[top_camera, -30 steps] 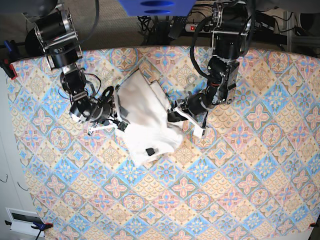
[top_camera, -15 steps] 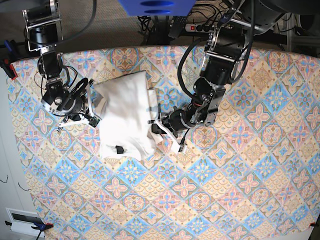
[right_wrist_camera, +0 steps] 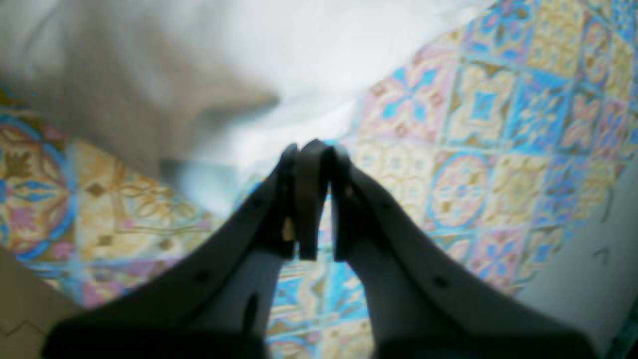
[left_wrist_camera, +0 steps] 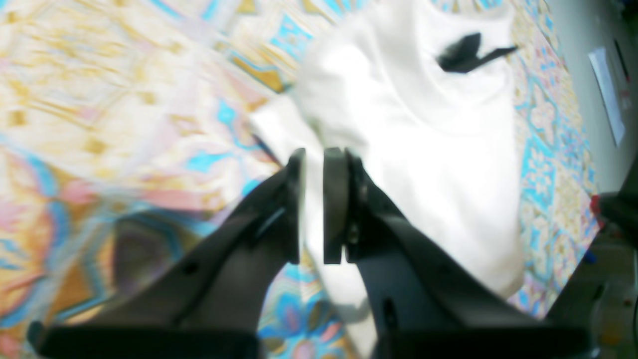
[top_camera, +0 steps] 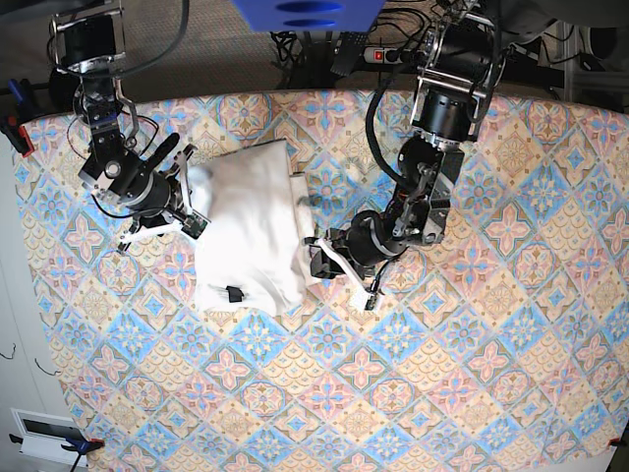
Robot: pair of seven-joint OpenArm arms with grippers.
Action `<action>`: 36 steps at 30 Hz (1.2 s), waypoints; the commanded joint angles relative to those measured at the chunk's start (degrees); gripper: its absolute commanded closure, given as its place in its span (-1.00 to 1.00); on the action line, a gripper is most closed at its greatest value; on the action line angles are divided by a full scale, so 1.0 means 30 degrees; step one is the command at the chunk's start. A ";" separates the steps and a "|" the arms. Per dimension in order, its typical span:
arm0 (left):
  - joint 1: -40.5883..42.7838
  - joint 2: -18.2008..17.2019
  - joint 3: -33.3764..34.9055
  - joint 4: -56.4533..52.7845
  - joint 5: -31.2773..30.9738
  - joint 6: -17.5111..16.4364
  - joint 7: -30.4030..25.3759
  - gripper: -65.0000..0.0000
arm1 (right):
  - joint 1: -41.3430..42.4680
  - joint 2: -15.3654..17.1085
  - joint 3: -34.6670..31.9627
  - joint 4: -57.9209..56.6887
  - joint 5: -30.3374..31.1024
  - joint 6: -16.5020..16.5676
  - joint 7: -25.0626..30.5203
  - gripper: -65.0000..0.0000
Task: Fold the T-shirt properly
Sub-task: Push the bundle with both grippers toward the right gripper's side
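In the base view, from left to right: the right gripper (top_camera: 190,208), a black two-fingered clamp, sits at the left edge of the large white cloth T-shirt (top_camera: 246,226). Its fingers are together; the right wrist view shows white cloth just ahead of the fingertips, but whether any fabric is pinched cannot be determined.

The T-shirt lies bunched, plain side up, on the tablecloth patterned in blue, orange and pink tiles (top_camera: 472,324), in its upper left area. A small dark tag (top_camera: 234,292) shows near the lower hem.

At the shirt's right edge, the left gripper (top_camera: 316,258) has its fingers nearly together just above the white fabric. The garment lies still between the grippers. The fold itself appears partly done.
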 commanded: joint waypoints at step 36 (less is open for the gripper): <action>-0.1604 -0.0124 0.2202 -0.4825 -0.0322 0.1326 -0.2052 0.84 | 0.3433 -0.2443 0.0270 -0.8555 0.0201 -0.0076 0.2253 0.88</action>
